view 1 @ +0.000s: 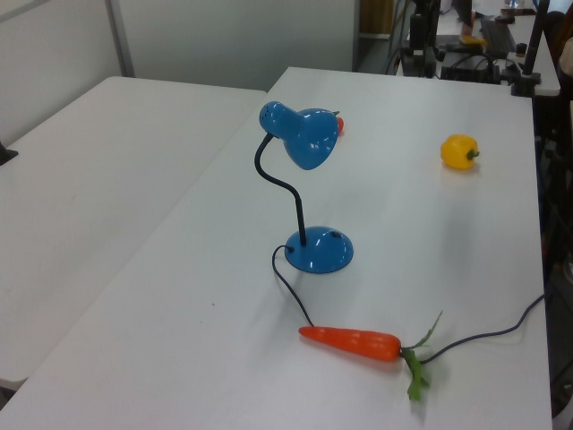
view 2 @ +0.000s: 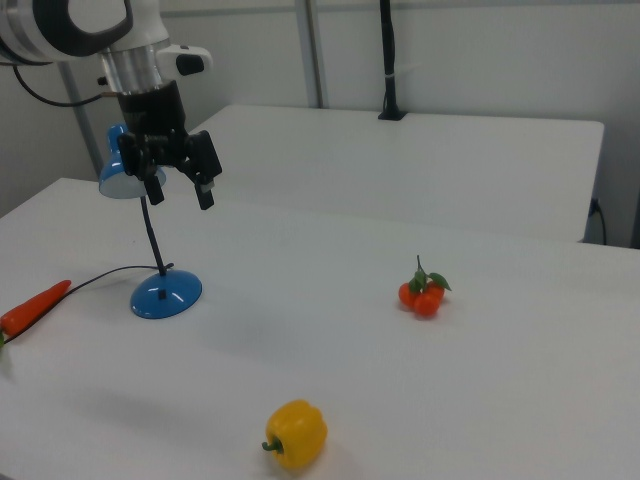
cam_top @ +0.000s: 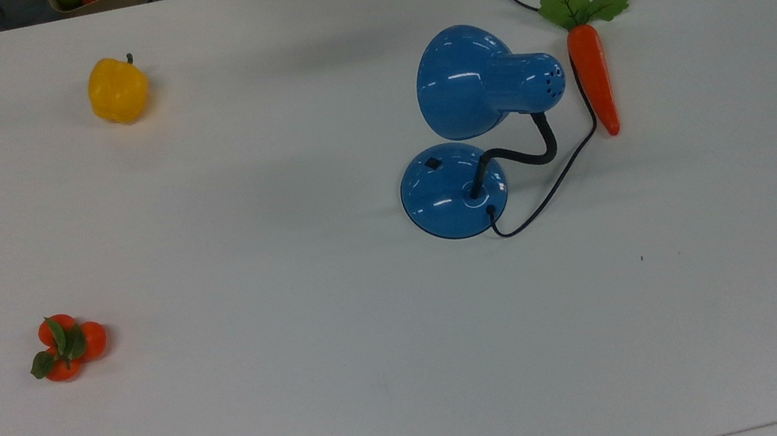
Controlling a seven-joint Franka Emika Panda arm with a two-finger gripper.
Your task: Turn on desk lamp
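I read the scene as evenly lit from overhead, bright and diffuse. The white table (cam_top: 353,382) shows only faint, soft shadows; in the right view one lies on it below the gripper (view 2: 180,185). The desk lamp (cam_top: 475,124), behind the gripper in the right view, carries small white highlights on its glossy dome and base. All three views are slightly soft and grainy.

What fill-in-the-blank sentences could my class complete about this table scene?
1. The lamp is coloured ____.
2. In the top view, the vegetable lying right of the lamp is a ____.
3. The hand hangs with its fingers ____.
4. The switch sits on the lamp's ____.

Missing words: blue; carrot; open; base
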